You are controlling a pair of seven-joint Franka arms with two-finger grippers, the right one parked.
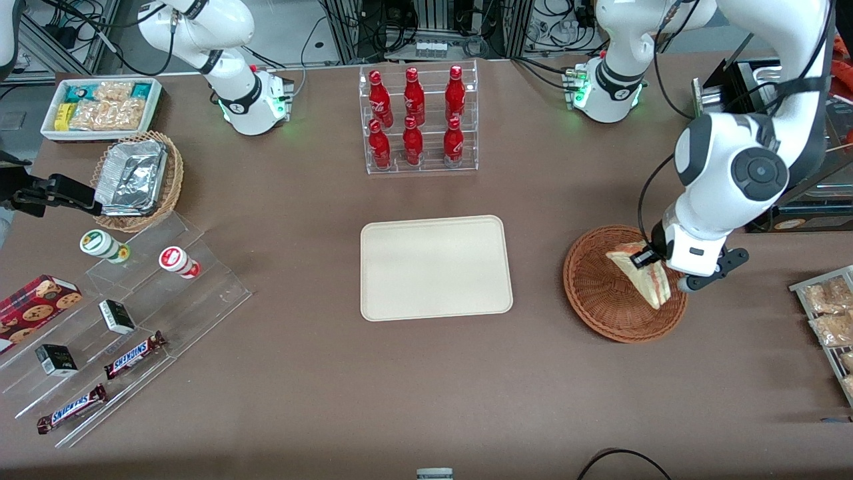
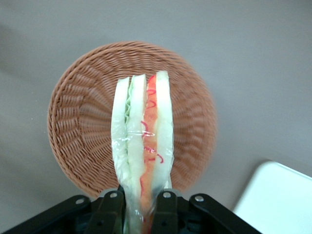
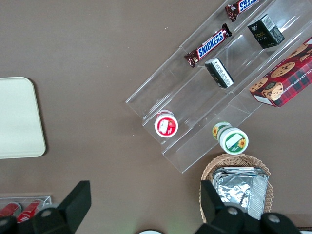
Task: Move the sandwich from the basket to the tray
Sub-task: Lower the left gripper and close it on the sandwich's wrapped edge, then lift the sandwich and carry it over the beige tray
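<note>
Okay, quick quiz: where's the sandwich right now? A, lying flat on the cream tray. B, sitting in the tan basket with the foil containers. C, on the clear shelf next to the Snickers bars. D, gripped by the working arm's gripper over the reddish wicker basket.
D: the gripper is shut on the sandwich, holding it over the basket; the tray is bare.

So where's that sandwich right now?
The sandwich is clamped between the fingers of the left arm's gripper, above the round brown basket toward the working arm's end of the table, with the cream tray empty beside it.
</note>
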